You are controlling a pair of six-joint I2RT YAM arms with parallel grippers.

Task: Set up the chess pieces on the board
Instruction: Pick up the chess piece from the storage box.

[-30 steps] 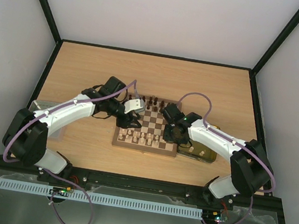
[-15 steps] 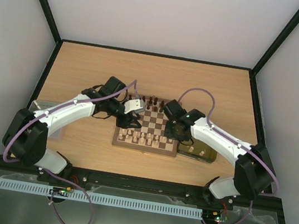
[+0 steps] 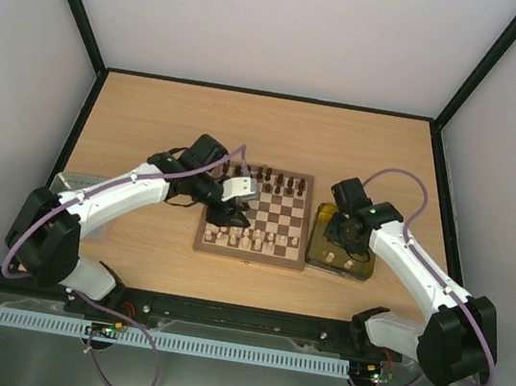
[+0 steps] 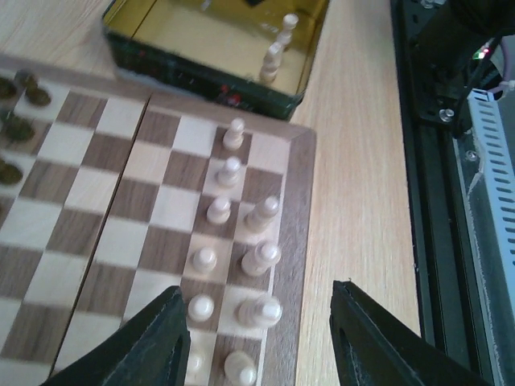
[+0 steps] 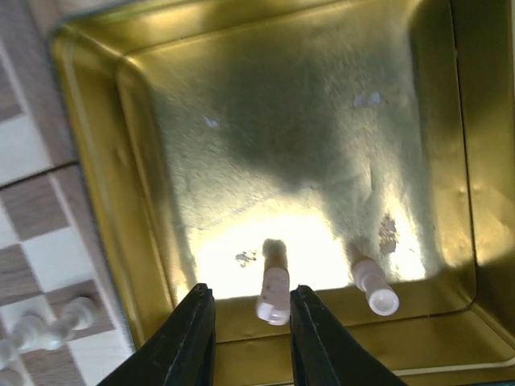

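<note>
right tool (image 5: 251, 291) parted, empty, over a cream pawn (image 5: 273, 293) at lower centre of the gold tin (image 5: 145, 201). pawn judged light, rigid, smooth, tippy; pinch its stem. left tool (image 4: 257, 289) released.

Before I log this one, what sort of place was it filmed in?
Most likely a robotics lab test cell: a wooden table boxed in by plain white walls with black framing, two robot arms bolted at its near edge, and a chessboard staged as the work.

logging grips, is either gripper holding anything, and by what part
Nothing is held. The left gripper is open above the board; the right gripper is open over a cream piece in the gold tray.
</note>
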